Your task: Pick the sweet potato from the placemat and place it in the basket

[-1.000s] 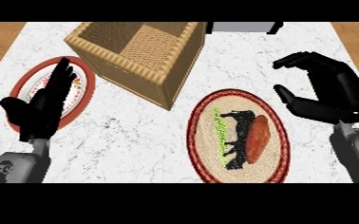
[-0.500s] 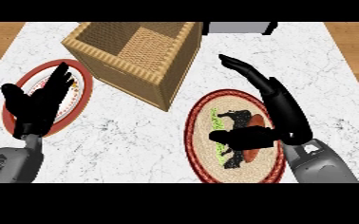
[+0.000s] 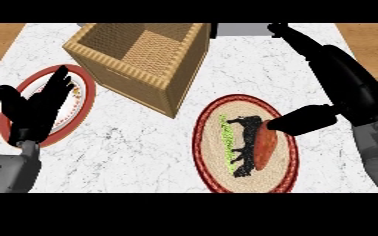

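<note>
An orange-red sweet potato [image 3: 264, 147] lies lengthwise on a round woven placemat [image 3: 212, 147] with a red rim and a black animal figure, at the lower right. My right hand [image 3: 336, 87] hangs over the placemat's right side, fingers stretched toward the counter's far edge. Its thumb [image 3: 303, 120] is above the sweet potato's far end, and the hand is open. A square wicker basket [image 3: 177, 65] stands at the upper left with nothing showing inside. My left hand [image 3: 40, 107] rests open at the left edge, fingers up.
A white plate with a red rim [image 3: 86, 97] lies under the left hand on the marble counter. A grey object [image 3: 240, 29] sits at the far edge behind the basket. Wood shows beyond the counter's far corners.
My right hand has moved back to the right, and its thumb is now above the sweet potato. The left hand has barely shifted.
</note>
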Available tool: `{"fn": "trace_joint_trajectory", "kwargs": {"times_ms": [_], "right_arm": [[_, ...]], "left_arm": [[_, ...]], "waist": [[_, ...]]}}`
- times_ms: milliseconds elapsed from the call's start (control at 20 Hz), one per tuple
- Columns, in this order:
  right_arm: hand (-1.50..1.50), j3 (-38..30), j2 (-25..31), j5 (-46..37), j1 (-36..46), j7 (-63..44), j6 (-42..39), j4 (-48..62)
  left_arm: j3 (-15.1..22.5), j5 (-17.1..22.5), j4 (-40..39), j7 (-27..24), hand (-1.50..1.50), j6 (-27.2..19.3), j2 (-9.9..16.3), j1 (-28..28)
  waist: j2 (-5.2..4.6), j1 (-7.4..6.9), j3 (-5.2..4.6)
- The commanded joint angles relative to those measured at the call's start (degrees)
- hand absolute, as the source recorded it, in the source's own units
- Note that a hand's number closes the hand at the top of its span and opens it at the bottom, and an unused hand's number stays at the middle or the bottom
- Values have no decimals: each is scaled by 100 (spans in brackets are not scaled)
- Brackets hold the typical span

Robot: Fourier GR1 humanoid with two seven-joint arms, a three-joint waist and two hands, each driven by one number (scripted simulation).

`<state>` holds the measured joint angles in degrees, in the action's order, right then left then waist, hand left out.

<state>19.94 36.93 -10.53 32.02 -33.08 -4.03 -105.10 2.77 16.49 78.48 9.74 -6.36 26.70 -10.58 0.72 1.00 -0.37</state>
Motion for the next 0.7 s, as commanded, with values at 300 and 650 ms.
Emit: {"fn": "trace_joint_trajectory", "kwargs": {"times_ms": [300, 650], "right_arm": [[-150, -1039, 1244, 2319, 933, -1944, -2647, 145], [-150, -1716, 1499, 3733, 576, -2525, -2891, -235]], "left_arm": [[56, -124, 22, 70, 0, -34, -150, -47], [-157, -176, -285, -70, 0, 203, -154, -236]], "waist": [[-43, -24, 28], [-56, -33, 31]]}}
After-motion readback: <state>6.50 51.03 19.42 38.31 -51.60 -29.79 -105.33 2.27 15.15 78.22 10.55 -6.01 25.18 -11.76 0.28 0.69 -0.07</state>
